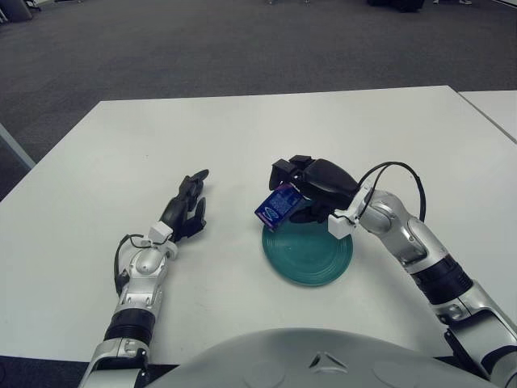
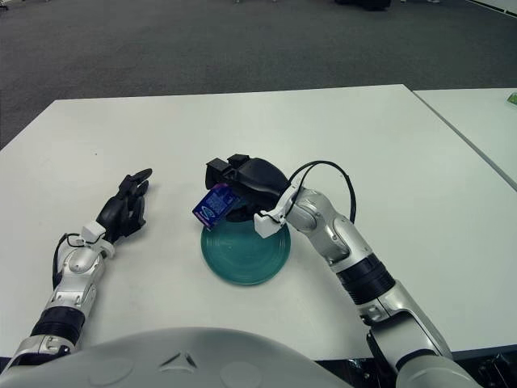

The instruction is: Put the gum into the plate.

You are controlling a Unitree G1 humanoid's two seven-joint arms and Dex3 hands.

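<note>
Teal plate (image 1: 308,255) sits mid-tabletop (image 1: 242,129), bare white surface open on all sides, edges well apart. Right robot hand (image 1: 311,187) grips the gum (image 1: 275,204), fingers closed on it, over the plate's 11 o'clock rim. Gum: flat blue packet, tilted, white oval label, text unreadable. Left robot hand (image 1: 186,208) at plate's 9 o'clock, fingers loosely extended, holding nothing.
</note>
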